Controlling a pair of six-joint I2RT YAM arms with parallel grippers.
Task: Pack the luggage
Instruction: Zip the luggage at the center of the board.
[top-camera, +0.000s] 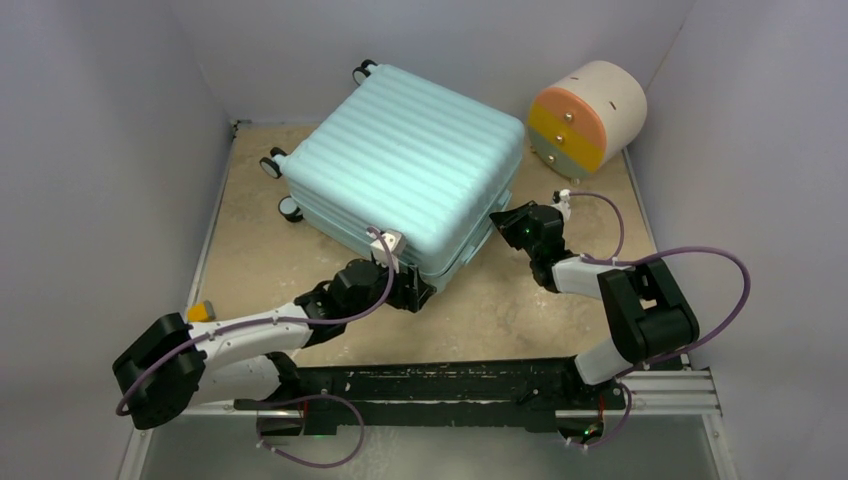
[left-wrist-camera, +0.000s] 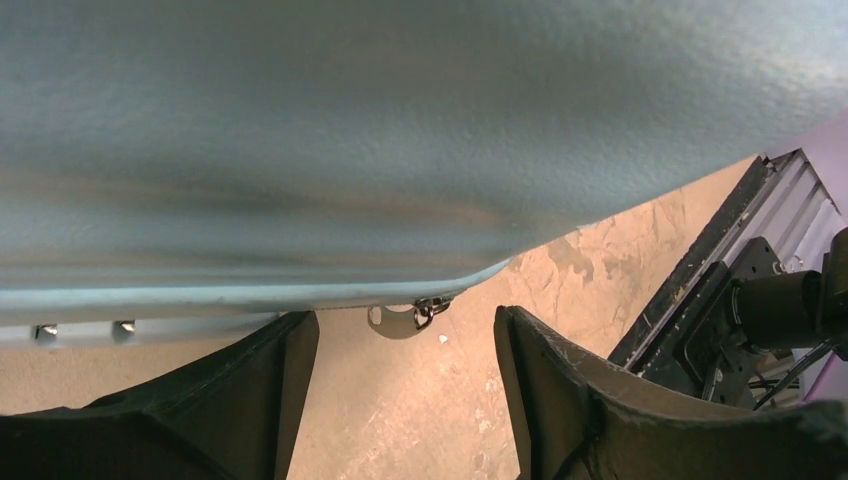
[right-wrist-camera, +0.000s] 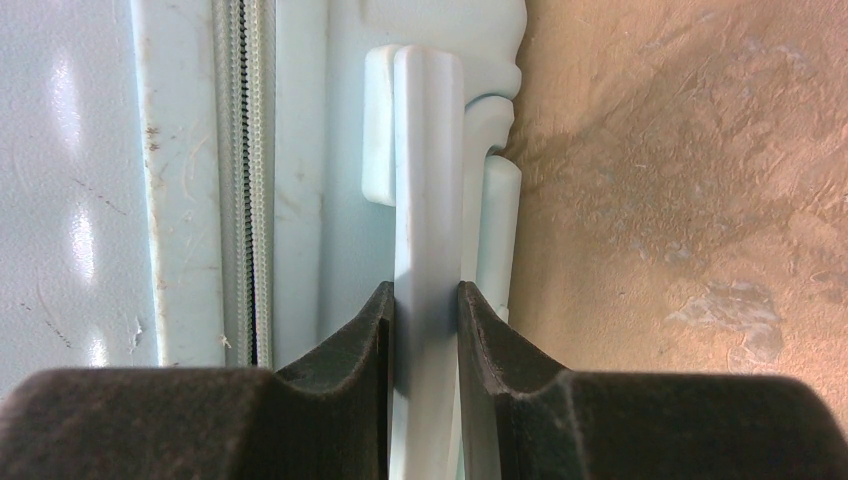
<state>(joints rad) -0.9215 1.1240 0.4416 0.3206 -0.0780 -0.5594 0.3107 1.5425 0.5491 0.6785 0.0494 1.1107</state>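
The luggage (left-wrist-camera: 400, 120), blurred, is cut off by the left wrist view's top and side edges; its handle (right-wrist-camera: 428, 200) runs off the right wrist view's bottom edge.

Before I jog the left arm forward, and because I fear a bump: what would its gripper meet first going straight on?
Most likely the zip pull hanging at the lower edge of the luggage. It lies straight ahead between the open fingers of the left gripper. Depth is unclear, so the shell edge could touch first.
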